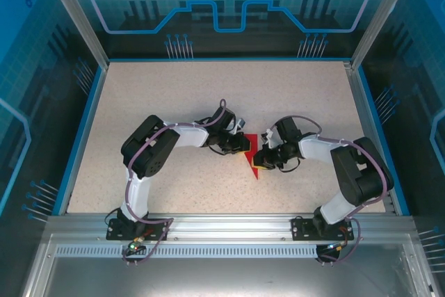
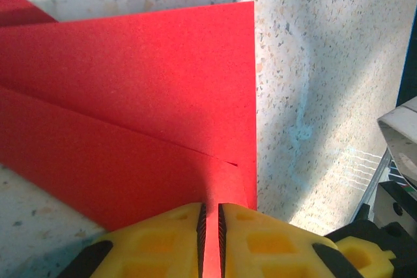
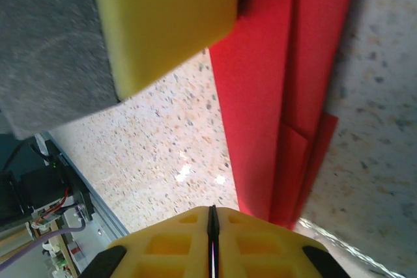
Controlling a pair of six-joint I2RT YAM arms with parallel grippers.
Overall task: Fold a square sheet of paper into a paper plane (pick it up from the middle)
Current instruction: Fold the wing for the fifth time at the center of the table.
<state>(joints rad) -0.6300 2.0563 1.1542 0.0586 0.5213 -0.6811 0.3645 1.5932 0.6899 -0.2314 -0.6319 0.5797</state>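
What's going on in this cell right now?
Two arms are mid-fold on a bright red, partly folded paper sheet at the centre of the speckled beige table. The left gripper is pinched on the paper's edge. The right gripper is shut beside its long side, with no paper between its fingers. Not a finished plane yet.

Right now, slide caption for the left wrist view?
Left gripper, jaws nearly shut, pinches the creased red paper by its near edge on the speckled table.

Probably a robotics lab — aluminium frame [image 1: 229, 222], blue printed walls [image 1: 229, 5], speckled table [image 1: 174, 95].
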